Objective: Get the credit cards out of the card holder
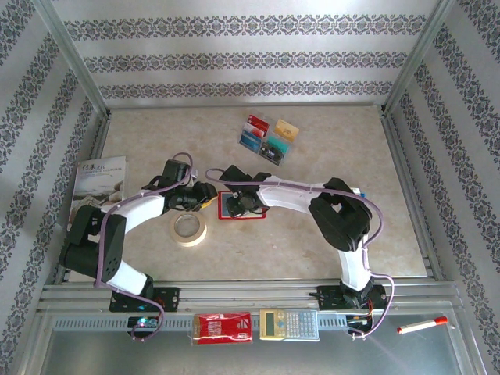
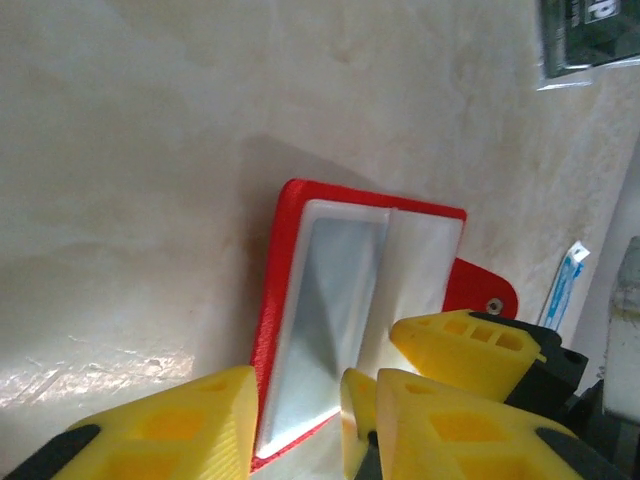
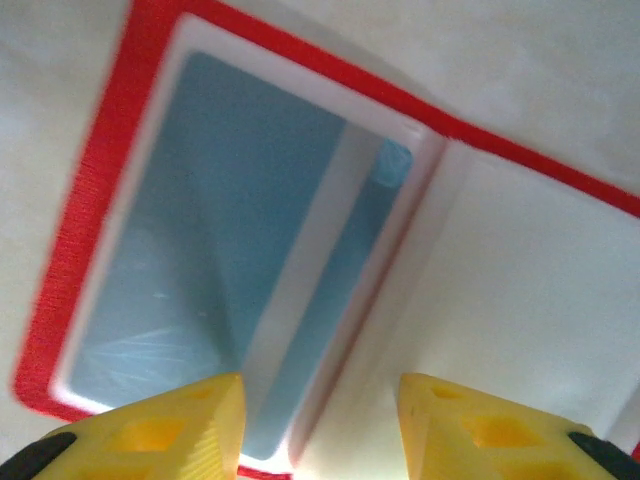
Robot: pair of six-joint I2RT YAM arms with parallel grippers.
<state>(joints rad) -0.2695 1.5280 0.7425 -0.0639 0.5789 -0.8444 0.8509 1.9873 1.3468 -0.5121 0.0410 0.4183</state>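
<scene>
The card holder lies open on the table, mid-way out, its pale pockets up. My right gripper hangs over it with jaws apart, astride the middle fold, and my right arm hides much of it from above. My left gripper hovers by the holder's left edge with half-narrowed jaws; they hold nothing. The tape roll sits just beside. Four credit cards lie beyond, close together; a booklet lies left

Red card holder lies open mid-table; four credit cards lie grouped beyond.
</scene>
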